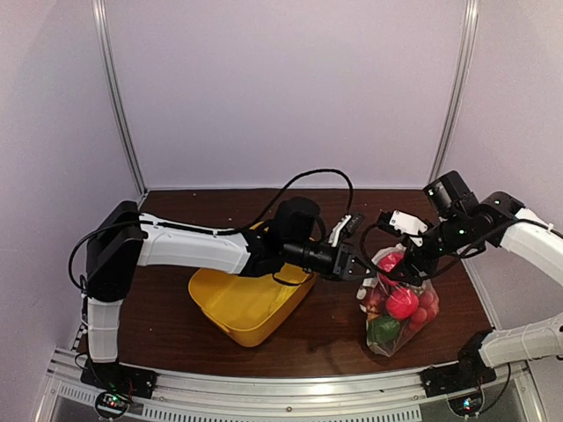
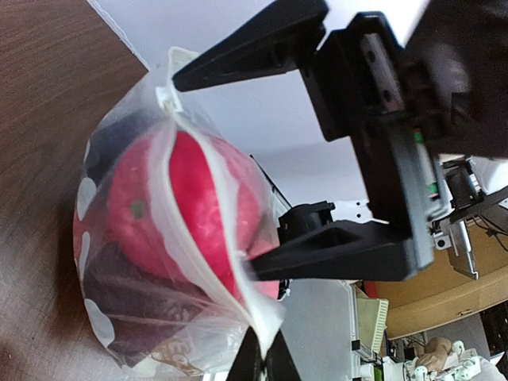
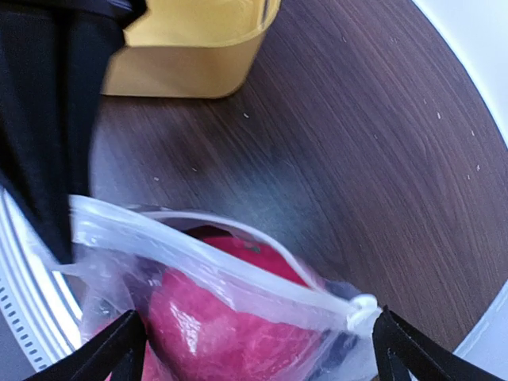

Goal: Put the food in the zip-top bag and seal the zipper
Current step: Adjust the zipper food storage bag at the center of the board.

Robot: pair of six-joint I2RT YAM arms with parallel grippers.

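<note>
The polka-dot zip-top bag (image 1: 412,327) stands on the table at the right, filled with the food: a red piece (image 1: 402,303), a green piece (image 1: 383,329) and darker ones. My left gripper (image 1: 359,264) is shut on the bag's left top corner, seen pinched in the left wrist view (image 2: 268,337). My right gripper (image 1: 398,262) is open, its fingers straddling the bag's mouth (image 3: 258,349). The zipper (image 3: 238,278) gapes in the middle over a red fruit (image 3: 214,325); its white end (image 3: 361,305) lies by my right finger.
The yellow tub (image 1: 251,303) sits left of the bag, under my left arm, and shows in the right wrist view (image 3: 190,48). Dark wooden table (image 1: 325,338) lies around; the metal rail runs along the near edge.
</note>
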